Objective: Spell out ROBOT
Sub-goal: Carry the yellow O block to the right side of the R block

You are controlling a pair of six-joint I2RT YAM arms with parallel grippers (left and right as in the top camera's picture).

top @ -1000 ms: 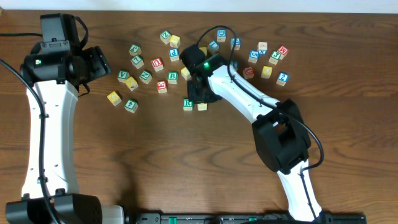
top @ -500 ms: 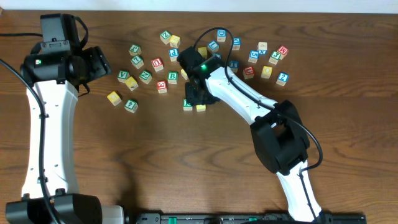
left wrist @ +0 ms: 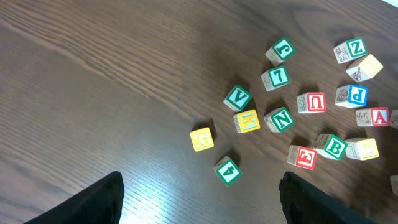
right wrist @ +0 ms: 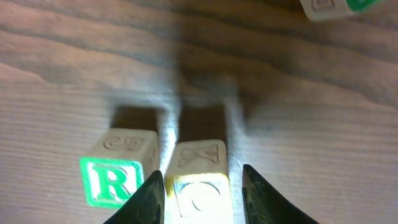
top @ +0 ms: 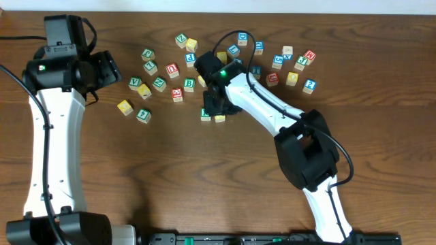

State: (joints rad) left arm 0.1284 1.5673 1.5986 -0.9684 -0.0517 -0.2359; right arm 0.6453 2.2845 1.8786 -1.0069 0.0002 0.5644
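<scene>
The right pincer [right wrist: 202,196] stands over the yellow cube [right wrist: 198,180], with one fingertip at its 9 o'clock side and one at its 3 o'clock side. The pincer is released: a slit of worktop [right wrist: 62,74] shows between the cube and the 3 o'clock fingertip [right wrist: 261,199]. The yellow cube sits flat on the wood, its top face washed out by glare. Just beside it at 9 o'clock, a narrow gap apart, lies the R cube [right wrist: 113,179], green letter up.

Seen from overhead, this pair sits at 6 o'clock of the loose cubes [top: 159,83], partly under the right arm's wrist. The B cube [top: 189,84] lies at about 11 o'clock of the pair, among the scatter, with nothing touching it.

The left pincer [left wrist: 202,199] hangs near the 9 o'clock edge of the scatter, jaws wide and empty. A yellow cube [left wrist: 201,139] and a green 4 cube [left wrist: 227,171] are the ones nearest its fingertips
</scene>
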